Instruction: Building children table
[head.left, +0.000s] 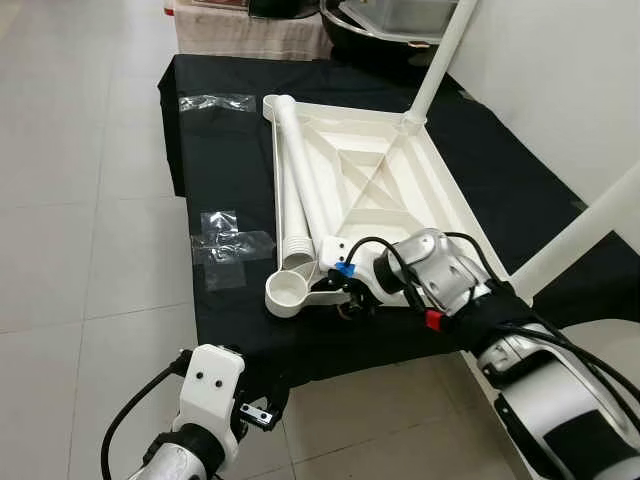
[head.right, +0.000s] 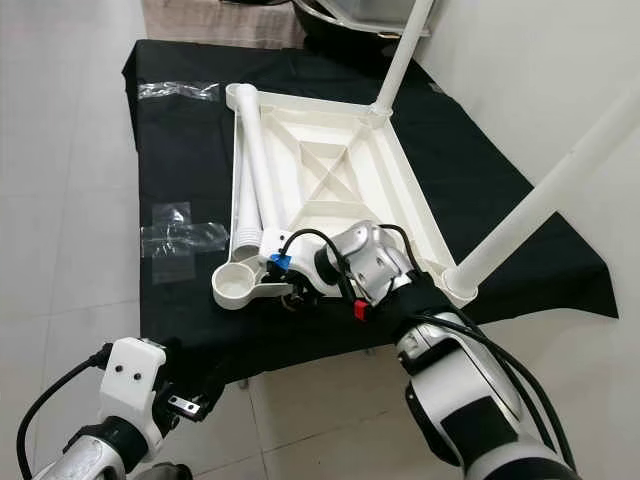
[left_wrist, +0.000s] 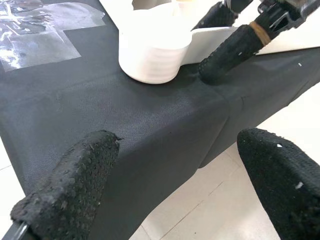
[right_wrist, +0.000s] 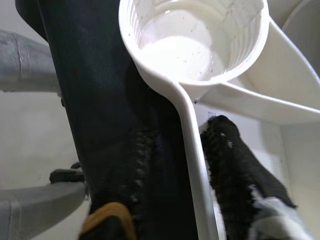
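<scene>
- Black cloth (head.left: 230, 180) spread over a low surface on a pale tiled floor (head.left: 70, 200), its near edge hanging toward the robot.
- White plastic tabletop (head.left: 400, 190) lying upside down on the cloth, ribbed underside up, a round socket at each visible corner.
- Two white legs standing fitted: one (head.left: 440, 60) at the far right corner, another (head.right: 550, 190) at the near right corner, both leaning outward.
- Loose white leg (head.left: 300, 180) lying along the tabletop's left edge, ribbed end near the front left corner.
- Empty corner socket (head.left: 287, 292) at the near left, open upward, resting on the cloth.
- Right gripper (head.left: 345, 296) reaching in from the right, just beside that socket, open around the thin rim running from it: one finger (right_wrist: 235, 165) inside the rim, the other outside against the cloth.
- Left gripper (left_wrist: 185, 185) low at the cloth's near edge, fingers spread wide and holding nothing, pointed toward the same socket.
- Crumpled clear plastic wrappers (head.left: 230, 245) on the cloth left of the tabletop, another (head.left: 215, 101) farther back.
</scene>
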